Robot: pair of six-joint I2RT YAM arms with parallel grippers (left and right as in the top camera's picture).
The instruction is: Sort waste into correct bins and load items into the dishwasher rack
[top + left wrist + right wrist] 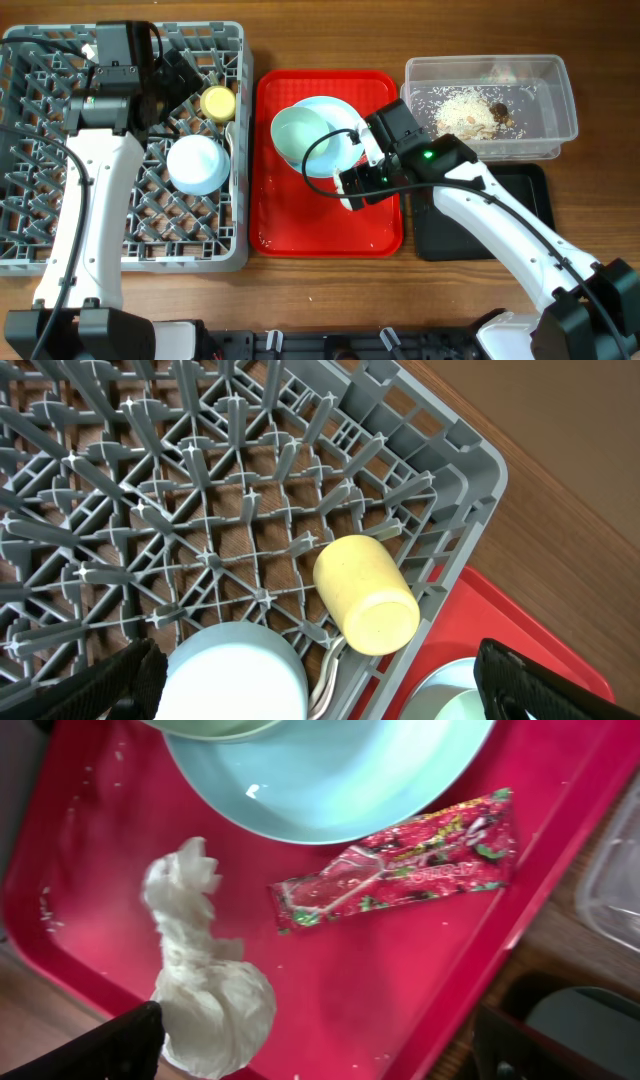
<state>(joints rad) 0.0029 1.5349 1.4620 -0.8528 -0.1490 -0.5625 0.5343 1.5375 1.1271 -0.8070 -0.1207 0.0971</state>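
Tissue (205,990) is lying close by one finger of the right gripper (315,1030); wrapper (400,870) is slanting just ahead, between its wide empty jaws, on the tray (90,830).

The red tray (300,225) is bright red, flecked with white grains. On it are a light blue plate (340,780), a pale green bowl (300,135), a white tissue (205,990) and a red wrapper (400,865) printed in green and white. Left of the red tray are a grey rack (190,262) and a yellow cup (218,102). To its right are a clear tub (560,100), white rice (465,112) with brown bits, and a black tray (525,185).
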